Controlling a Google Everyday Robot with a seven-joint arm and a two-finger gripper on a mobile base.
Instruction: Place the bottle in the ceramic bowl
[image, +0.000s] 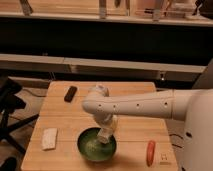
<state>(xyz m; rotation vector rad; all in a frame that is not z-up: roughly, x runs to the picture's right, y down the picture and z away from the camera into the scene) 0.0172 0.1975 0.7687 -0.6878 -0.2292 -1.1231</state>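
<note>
The ceramic bowl (84, 148) is round and dark green with a lighter speckled inside. It stands near the front edge of the wooden table (130, 127). My white arm reaches in from the right and bends down over the bowl. My gripper (107, 131) hangs over the bowl's far right rim. A small pale whitish shape at its tip, which looks like the bottle (104, 136), reaches just inside the bowl's rim. I cannot tell where the gripper ends and the bottle begins.
A flat white block (49, 138) lies left of the bowl. A small black object (70, 93) lies at the table's back left. An orange-red oblong thing (150, 152) lies at the front right. A dark chair (10, 107) stands left of the table.
</note>
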